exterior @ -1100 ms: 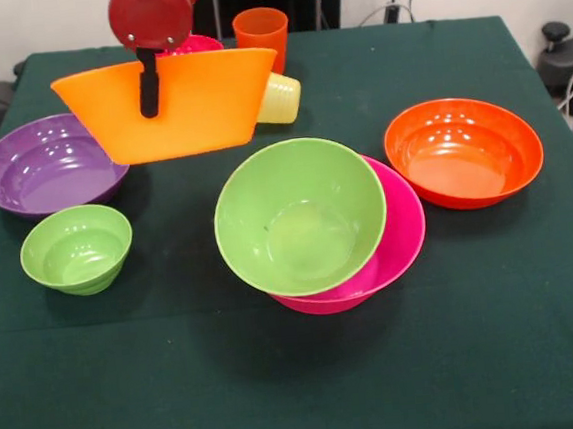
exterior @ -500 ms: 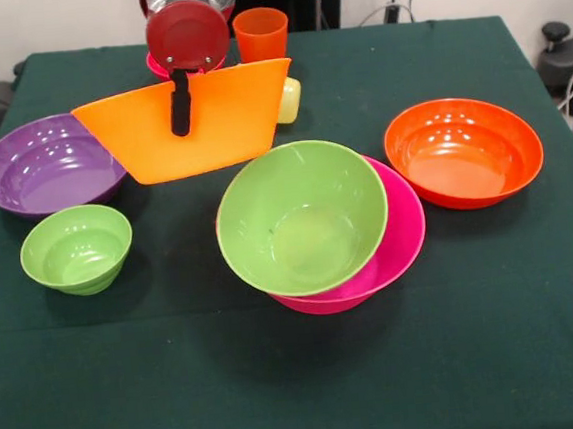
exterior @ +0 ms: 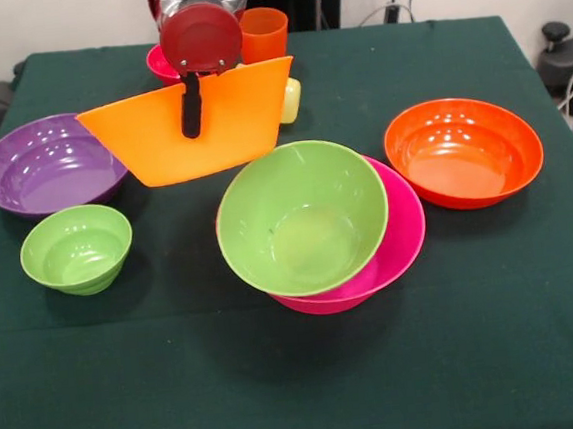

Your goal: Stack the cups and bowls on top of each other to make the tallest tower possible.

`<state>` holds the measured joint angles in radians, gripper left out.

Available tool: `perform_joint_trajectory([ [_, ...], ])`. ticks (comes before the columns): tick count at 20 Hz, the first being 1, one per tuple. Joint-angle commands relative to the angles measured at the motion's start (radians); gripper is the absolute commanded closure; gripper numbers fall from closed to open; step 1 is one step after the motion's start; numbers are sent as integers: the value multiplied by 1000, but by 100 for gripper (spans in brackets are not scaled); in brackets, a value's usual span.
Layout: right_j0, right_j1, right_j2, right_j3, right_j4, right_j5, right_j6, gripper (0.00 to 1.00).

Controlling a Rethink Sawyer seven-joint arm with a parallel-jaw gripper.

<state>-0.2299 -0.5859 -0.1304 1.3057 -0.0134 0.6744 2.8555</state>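
My gripper [exterior: 193, 127] is shut on the wall of the yellow-orange bowl [exterior: 228, 119], holding it tilted in the air; one black finger [exterior: 190, 102] shows on its outside. The bowl's lower corner hangs just above and left of the medium green bowl [exterior: 300, 216]. That green bowl sits tilted inside the large pink bowl [exterior: 401, 233]. On the cloth rest the purple bowl [exterior: 49, 163], the small green bowl [exterior: 77, 249] and the orange-red bowl [exterior: 464, 151]. An orange cup [exterior: 263, 33] stands at the back. A yellow cup [exterior: 291, 100] lies behind the held bowl. The purple cup is hidden.
A small red bowl [exterior: 160, 63] is partly covered by my gripper's red body. The table [exterior: 301, 384] is spread with dark green cloth. Cables and dark equipment [exterior: 566, 59] sit beyond the right edge.
My gripper has carried the yellow-orange bowl to the right and slightly lower, closer to the medium green bowl. The bowls on the cloth have stayed put.
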Motion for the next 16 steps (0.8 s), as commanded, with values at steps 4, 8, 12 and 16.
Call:
perform_joint_trajectory([
  [4,14,-26,103,-58,-44,255,-186,100],
  [8,7,-72,109,-63,-43,333,-207,100],
  [12,-3,-71,119,-48,-52,304,-211,100],
  [16,-6,-56,123,-60,-66,287,-207,100],
])
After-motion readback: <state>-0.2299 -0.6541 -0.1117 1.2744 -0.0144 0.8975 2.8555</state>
